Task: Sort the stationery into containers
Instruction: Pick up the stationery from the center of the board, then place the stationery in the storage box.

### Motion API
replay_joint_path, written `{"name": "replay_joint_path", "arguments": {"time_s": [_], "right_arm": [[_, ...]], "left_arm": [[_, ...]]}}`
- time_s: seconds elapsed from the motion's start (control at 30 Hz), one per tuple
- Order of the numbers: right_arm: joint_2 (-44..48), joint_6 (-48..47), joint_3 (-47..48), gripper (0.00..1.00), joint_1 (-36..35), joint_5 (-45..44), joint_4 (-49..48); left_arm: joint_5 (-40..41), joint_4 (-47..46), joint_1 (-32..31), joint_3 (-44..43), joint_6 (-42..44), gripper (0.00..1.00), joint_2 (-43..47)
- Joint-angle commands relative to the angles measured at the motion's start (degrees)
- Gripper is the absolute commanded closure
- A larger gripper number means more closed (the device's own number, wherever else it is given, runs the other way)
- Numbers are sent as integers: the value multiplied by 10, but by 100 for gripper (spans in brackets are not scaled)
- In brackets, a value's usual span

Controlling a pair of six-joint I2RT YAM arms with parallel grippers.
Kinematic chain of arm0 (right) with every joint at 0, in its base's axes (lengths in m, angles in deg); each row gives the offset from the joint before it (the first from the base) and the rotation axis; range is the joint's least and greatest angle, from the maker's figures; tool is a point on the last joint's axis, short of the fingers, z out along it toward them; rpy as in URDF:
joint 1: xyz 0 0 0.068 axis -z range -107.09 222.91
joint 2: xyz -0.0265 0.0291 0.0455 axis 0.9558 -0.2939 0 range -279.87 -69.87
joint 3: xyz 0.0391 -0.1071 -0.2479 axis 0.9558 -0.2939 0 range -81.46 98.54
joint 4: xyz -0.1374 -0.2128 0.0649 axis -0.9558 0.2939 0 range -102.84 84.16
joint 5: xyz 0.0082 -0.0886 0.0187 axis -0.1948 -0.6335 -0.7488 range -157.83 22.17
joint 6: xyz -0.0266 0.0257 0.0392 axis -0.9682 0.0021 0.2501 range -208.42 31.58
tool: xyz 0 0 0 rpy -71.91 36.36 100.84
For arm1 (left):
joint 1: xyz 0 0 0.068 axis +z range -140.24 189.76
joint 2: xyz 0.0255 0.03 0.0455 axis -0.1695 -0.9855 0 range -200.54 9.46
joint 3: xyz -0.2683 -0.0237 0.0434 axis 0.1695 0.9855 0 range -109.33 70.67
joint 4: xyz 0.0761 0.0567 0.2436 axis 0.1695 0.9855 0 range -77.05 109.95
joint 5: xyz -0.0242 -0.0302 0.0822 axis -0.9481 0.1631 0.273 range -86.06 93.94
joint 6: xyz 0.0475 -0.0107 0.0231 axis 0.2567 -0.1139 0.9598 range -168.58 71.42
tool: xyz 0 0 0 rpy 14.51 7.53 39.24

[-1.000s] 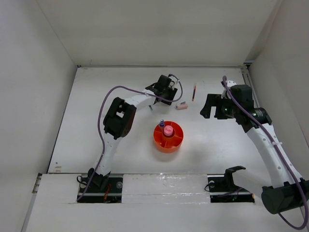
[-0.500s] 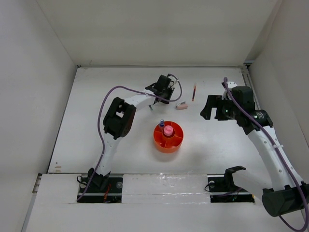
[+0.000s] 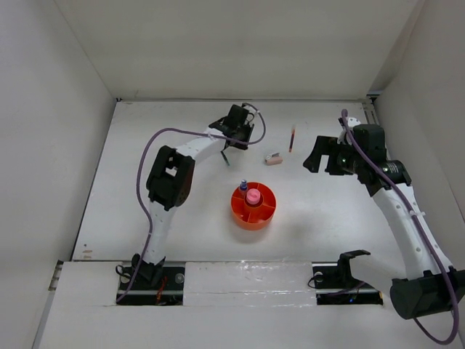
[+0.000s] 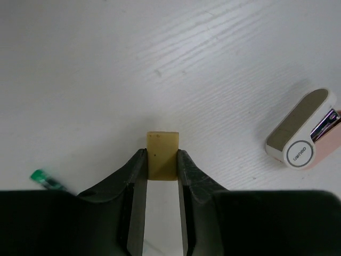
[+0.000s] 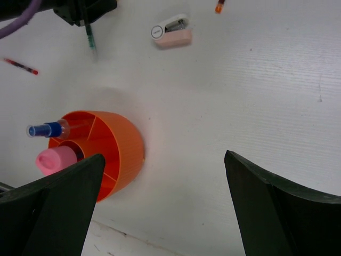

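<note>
My left gripper (image 4: 161, 156) is shut on a tan eraser block (image 4: 162, 152) held between its fingertips over the white table; in the top view it (image 3: 234, 132) is at the far middle. A pinkish block-shaped item (image 4: 306, 130) lies to its right, also in the top view (image 3: 273, 158). The orange organiser tray (image 3: 263, 214) holds the pink tube (image 3: 253, 196) in its centre cup and the blue-capped bottle (image 3: 243, 185) in an outer compartment. My right gripper (image 5: 163, 157) is open and empty, right of the tray (image 5: 125, 141). A red pen (image 3: 291, 138) lies far back.
A dark pen with a green tip (image 5: 90, 37) lies just by the left gripper, its tip in the left wrist view (image 4: 48, 180). A second red pen (image 5: 20, 65) lies on the table beyond the tray. White walls close the table on three sides.
My left gripper has moved left and toward the far wall, with its wrist turned. My right arm has shifted slightly toward the back. The tray and its contents have not moved.
</note>
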Motion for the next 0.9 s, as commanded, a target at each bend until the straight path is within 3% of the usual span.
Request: {"name": "replay_joint_path", "arguments": {"time_s": [0.0, 0.2, 0.37, 0.6, 0.87], "right_arm": [[-18, 13, 46, 0, 6, 25, -61], [-53, 67, 103, 0, 12, 78, -101], [-97, 116, 169, 5, 6, 160, -117], [-137, 158, 219, 7, -6, 177, -132], [-160, 220, 224, 9, -88, 158, -185]], "left_arm": [[-40, 9, 31, -47, -20, 100, 105], [-142, 15, 48, -53, -26, 100, 200], [-196, -7, 35, 7, -32, 100, 294], [-323, 5, 21, 49, -27, 100, 352], [-323, -41, 15, 170, -29, 100, 469]]}}
